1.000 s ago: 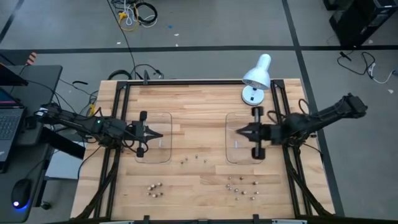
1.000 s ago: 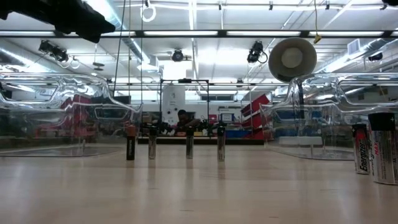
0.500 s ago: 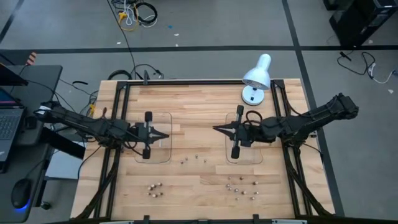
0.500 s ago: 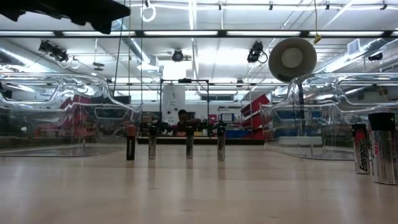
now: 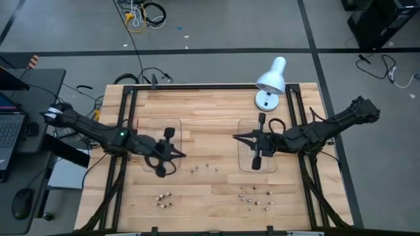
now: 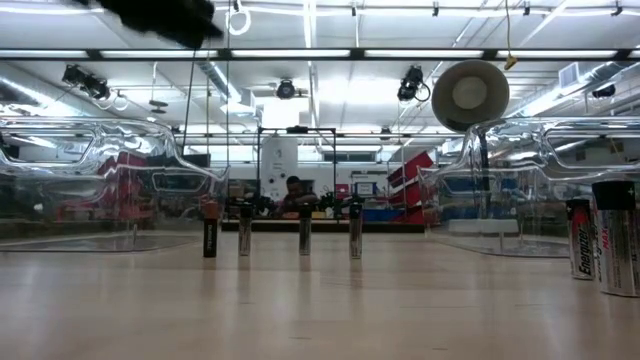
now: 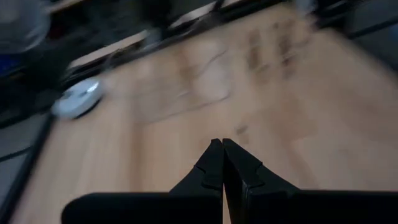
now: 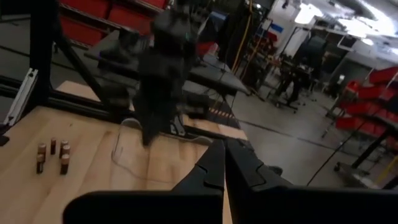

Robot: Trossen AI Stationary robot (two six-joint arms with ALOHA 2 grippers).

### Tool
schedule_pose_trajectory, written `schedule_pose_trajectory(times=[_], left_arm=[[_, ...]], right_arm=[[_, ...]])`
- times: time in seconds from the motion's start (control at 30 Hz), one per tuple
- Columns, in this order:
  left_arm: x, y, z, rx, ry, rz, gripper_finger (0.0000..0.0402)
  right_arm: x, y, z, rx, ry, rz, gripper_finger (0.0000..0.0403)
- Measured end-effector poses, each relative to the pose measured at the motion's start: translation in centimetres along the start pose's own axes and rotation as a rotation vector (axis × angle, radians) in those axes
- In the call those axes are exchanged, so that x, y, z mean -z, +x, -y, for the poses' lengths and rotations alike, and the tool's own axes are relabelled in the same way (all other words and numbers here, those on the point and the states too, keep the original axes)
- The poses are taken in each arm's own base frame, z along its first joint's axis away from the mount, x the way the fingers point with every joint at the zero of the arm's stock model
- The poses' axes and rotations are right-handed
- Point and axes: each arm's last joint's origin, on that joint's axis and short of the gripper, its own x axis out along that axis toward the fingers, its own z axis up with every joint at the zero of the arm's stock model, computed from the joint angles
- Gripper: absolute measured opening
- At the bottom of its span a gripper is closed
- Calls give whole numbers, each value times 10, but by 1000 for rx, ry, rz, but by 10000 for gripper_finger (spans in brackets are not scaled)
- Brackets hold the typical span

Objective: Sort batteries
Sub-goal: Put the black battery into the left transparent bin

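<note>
Small batteries stand upright on the wooden table: a short row (image 5: 203, 167) near the middle, a cluster (image 5: 163, 198) at the near left and several (image 5: 256, 196) at the near right. The low view shows the row (image 6: 305, 235) and two close ones (image 6: 600, 238). My left gripper (image 5: 184, 156) is shut and empty, in the air past the left clear tray (image 5: 162, 147), toward the table's middle. My right gripper (image 5: 234, 137) is shut and empty, in the air at the left edge of the right clear tray (image 5: 259, 154). Both wrist views show shut fingertips (image 7: 222, 149) (image 8: 224, 149).
A white desk lamp (image 5: 271, 82) stands at the far right of the table. Black frame rails (image 5: 125, 131) run along both sides. The strip between the two trays is bare wood (image 5: 210, 131). In the right wrist view the left arm (image 8: 161, 68) shows blurred beyond a battery cluster (image 8: 53, 154).
My left gripper has swung toward the table's middle and a little toward the near edge, past its tray. My right gripper has gone toward the table's left, out to its tray's left edge, and tipped up toward level. Both have stayed shut.
</note>
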Motion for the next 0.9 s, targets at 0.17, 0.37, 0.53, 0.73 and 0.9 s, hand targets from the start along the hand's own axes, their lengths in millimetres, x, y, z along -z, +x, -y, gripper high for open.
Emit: schedule_pose_trajectory(times=[0.17,0.37,0.53,0.73,0.9], left_arm=[[-42,-26,8,143,-94,-12,1],[-57,-47,33,252,-296,-114,1],[-44,-57,56,284,-531,-304,1],[-33,-55,96,332,-559,-459,1],[-22,-47,136,353,-535,-550,1]], right_arm=[[2,-7,-3,-34,21,-32,3],[2,-12,-10,-67,38,-41,3],[-1,-21,-22,-125,82,-30,3],[-4,-37,-42,-230,136,-20,1],[-8,-45,-50,-273,117,7,1]])
